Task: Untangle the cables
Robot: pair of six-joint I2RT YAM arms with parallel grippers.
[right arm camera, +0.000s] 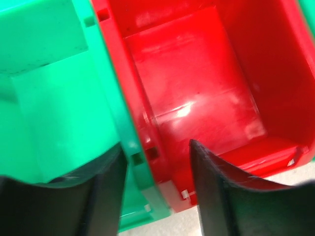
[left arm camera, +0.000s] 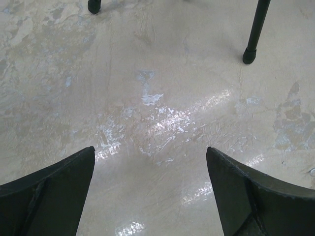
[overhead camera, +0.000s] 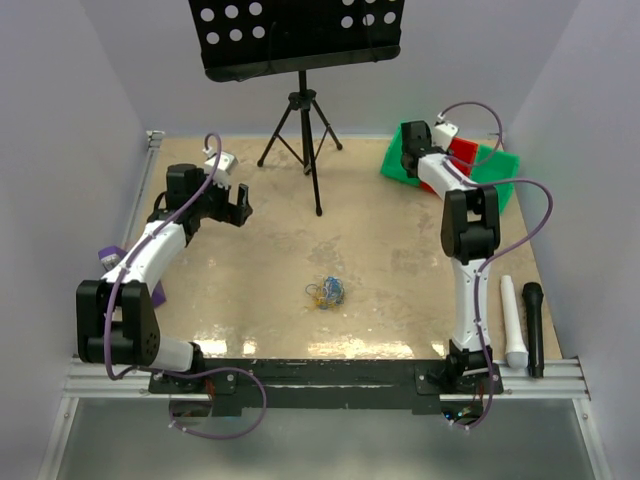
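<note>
The cables point(overhead camera: 328, 292) are a small clump of thin blue, yellow-orange and white strands lying on the table a little ahead of its front middle. They show in neither wrist view. My left gripper point(overhead camera: 238, 208) is open and empty, hovering over the far left of the table, well away from the clump. In the left wrist view the left gripper point(left arm camera: 150, 149) has only bare tabletop between its fingers. My right gripper point(overhead camera: 408, 165) is at the far right over two bins. In the right wrist view the right gripper point(right arm camera: 156, 145) is open, its fingers astride the adjoining walls of the green bin point(right arm camera: 49, 88) and the red bin point(right arm camera: 206, 83).
A black music stand on a tripod point(overhead camera: 303, 120) stands at the back middle; two of its feet point(left arm camera: 249, 55) show in the left wrist view. The green bin point(overhead camera: 495, 165) and red bin point(overhead camera: 462, 152) sit at the back right. A white cylinder point(overhead camera: 513, 320) and a black one point(overhead camera: 533, 325) lie at the right edge. A purple object point(overhead camera: 110, 255) is at the left edge.
</note>
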